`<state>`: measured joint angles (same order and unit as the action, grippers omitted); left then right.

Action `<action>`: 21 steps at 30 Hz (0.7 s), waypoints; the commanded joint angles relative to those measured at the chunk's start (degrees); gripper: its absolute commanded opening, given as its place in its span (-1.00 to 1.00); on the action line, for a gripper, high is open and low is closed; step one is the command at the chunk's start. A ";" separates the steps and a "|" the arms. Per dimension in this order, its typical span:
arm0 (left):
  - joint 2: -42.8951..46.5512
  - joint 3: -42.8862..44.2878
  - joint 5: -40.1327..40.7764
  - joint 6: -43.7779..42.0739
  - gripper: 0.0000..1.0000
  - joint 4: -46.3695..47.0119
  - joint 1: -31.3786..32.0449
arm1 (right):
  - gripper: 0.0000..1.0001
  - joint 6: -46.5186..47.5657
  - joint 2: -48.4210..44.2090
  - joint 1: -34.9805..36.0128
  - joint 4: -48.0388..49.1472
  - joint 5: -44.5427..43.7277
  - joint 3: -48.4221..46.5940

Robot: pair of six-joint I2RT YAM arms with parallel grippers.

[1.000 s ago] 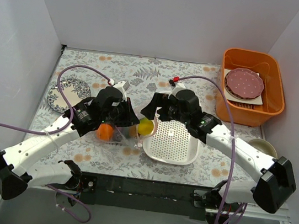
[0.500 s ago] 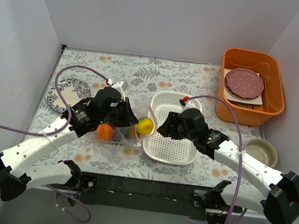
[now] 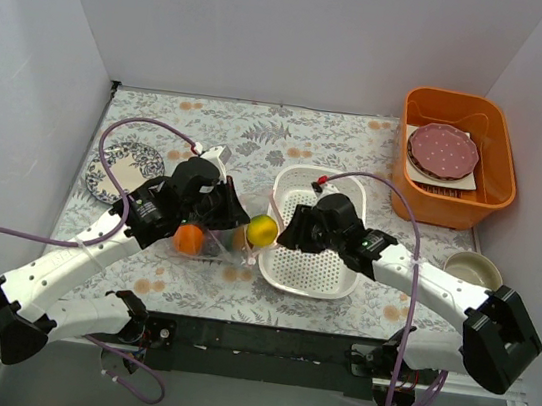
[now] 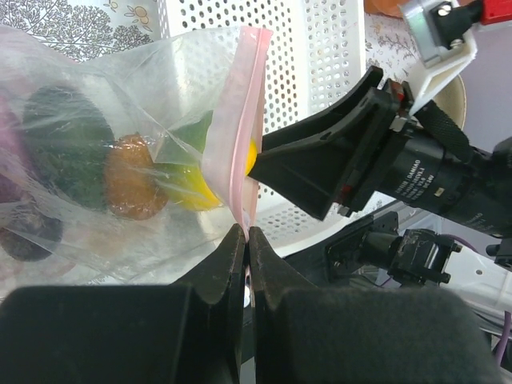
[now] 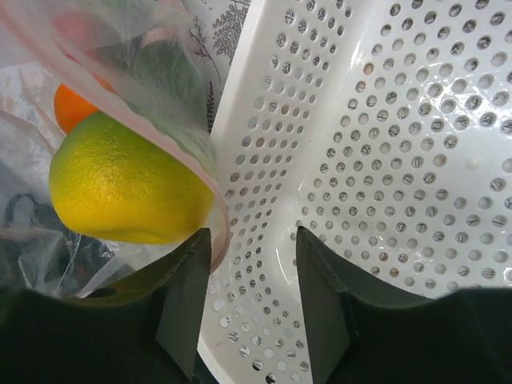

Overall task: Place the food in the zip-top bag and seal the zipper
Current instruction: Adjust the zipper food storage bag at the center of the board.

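Two tools at the zip-top bag (image 4: 112,76) mouth: left tool (image 4: 246,234) clenched on its pink zipper (image 4: 238,136), right tool (image 5: 252,240) released over white basket (image 5: 400,160) rim. Lemon (image 5: 128,180) sits at the mouth beside right tool; avocado (image 4: 68,148), kiwi (image 4: 132,176) inside

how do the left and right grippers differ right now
The left gripper has its jaws shut on the pink zipper of the zip-top bag; the right gripper has its jaws apart, holding nothing. The left gripper is at the bag's corner; the right gripper hangs over the rim of the white basket, beside the lemon. Both are black and meet at the bag's mouth.
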<state>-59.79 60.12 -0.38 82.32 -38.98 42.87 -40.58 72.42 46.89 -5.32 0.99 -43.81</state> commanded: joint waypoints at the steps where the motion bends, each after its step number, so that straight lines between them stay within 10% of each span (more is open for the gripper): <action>1: 0.82 2.46 1.26 -0.15 -1.00 -0.13 0.02 | -0.18 0.06 2.37 0.04 3.47 2.25 -3.47; 6: 1.95 2.72 3.54 1.08 -1.00 -0.92 0.02 | -0.97 2.25 3.08 0.04 3.21 4.45 -7.42; 21: 6.18 15.81 24.28 3.02 -0.99 -13.74 0.02 | -0.97 7.88 14.84 1.45 -8.20 13.86 -40.37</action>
<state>-54.83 70.13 15.57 85.52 -46.76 42.87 -34.70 81.56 47.77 -8.08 10.83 -76.34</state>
